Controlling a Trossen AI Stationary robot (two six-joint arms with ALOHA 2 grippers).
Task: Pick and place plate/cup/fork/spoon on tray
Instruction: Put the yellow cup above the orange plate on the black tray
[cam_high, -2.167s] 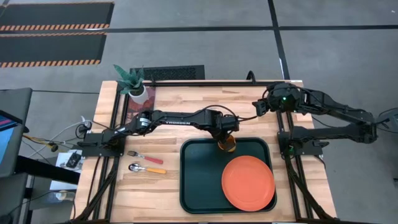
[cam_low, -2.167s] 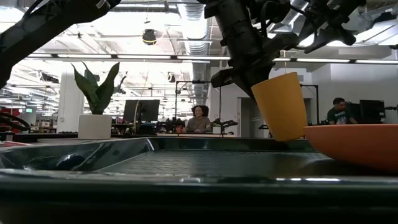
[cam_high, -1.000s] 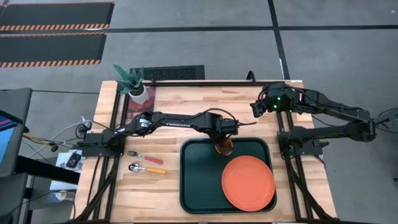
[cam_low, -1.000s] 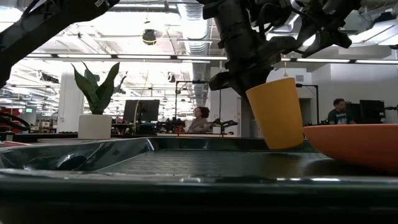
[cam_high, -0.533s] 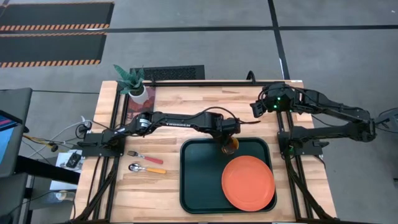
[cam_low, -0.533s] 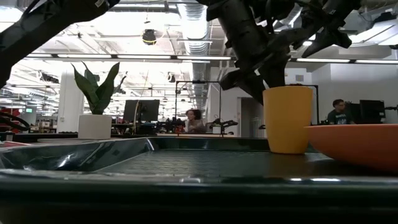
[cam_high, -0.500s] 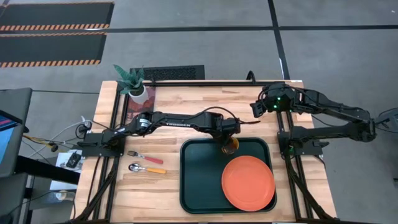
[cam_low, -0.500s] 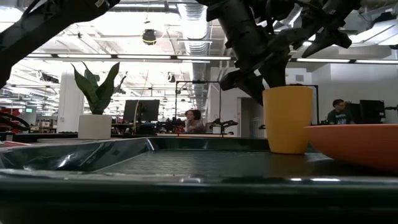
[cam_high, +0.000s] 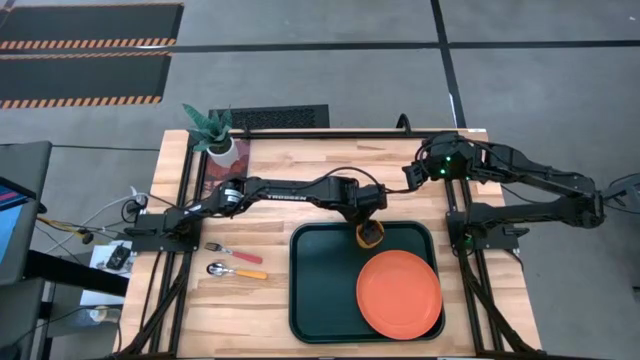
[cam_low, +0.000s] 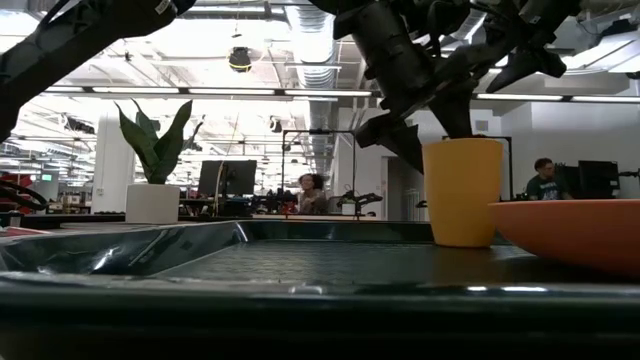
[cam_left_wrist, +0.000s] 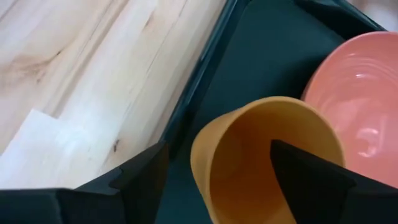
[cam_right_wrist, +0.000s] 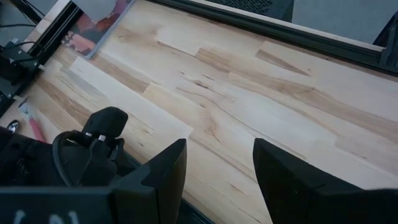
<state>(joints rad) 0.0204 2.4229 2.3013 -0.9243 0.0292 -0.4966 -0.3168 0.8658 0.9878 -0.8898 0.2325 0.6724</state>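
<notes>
1. Small orange-yellow round cup (cam_high: 371, 234) stands upright on the large dark green-black rectangular tray (cam_high: 320, 290), close to its far rim; round flat orange-red plate (cam_high: 399, 294) sits in the tray's near right corner.
2. Left gripper (cam_left_wrist: 217, 171) is at the cup, fingers spread either side of it, one outside the wall, one over the mouth. Contact: cannot tell.
3. Tray's left half is bare.
4. Red-handled fork (cam_high: 232, 251) and orange-handled spoon (cam_high: 236, 271) lie on the wooden table (cam_high: 270, 210), left of the tray.
5. Right gripper (cam_right_wrist: 214, 168) hangs over the table's far right, fingers apart, holding nothing.
</notes>
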